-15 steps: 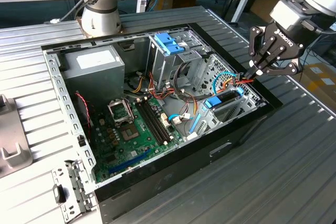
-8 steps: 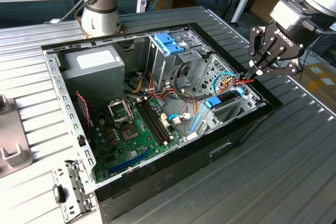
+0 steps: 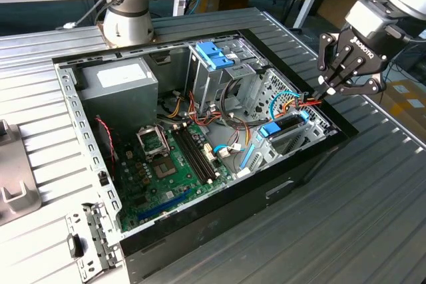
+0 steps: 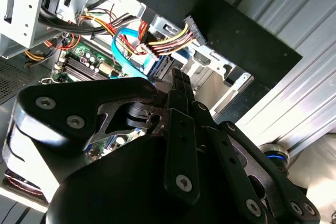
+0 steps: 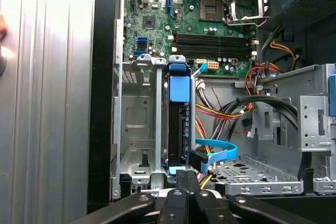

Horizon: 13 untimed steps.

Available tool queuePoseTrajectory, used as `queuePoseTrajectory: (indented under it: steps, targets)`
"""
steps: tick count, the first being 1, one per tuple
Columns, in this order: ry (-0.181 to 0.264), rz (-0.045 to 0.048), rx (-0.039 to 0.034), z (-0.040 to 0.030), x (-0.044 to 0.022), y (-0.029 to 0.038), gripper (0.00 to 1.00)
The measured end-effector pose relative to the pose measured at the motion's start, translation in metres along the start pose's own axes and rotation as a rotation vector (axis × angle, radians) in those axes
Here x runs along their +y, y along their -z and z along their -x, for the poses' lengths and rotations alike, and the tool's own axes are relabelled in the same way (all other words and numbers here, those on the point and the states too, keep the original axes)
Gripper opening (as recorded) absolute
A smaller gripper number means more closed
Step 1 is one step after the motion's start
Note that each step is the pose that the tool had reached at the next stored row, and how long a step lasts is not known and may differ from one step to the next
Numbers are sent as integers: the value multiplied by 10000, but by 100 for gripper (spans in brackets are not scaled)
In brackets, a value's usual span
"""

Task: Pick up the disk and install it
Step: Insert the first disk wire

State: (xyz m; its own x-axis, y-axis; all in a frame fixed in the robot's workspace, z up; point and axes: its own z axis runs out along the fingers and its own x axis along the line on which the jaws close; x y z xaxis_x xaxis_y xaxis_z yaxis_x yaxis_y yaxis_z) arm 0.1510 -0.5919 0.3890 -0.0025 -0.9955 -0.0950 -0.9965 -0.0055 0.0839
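One pincer [image 3: 327, 91] clenched, empty, above case edge; first wrist view shows disk [image 5: 177, 124] seated in bay.

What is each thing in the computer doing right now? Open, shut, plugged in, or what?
Computer case: lying on its side, side cover off.
Disk: standing on edge in its bay slot, blue rails on it.
Claw: fingers closed together, holding nothing, at the case edge near the disk.
Processor socket: empty, latch frame lifted.
Blue cable: lying loosely beside the disk.
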Motion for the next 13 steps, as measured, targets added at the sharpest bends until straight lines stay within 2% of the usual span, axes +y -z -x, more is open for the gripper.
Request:
queuePoseTrajectory:
  steps: [8, 13]
  targets:
    - [56, 27, 5, 3, -187, 2, 10]
    - [81, 30, 7, 3, -202, 2, 10]
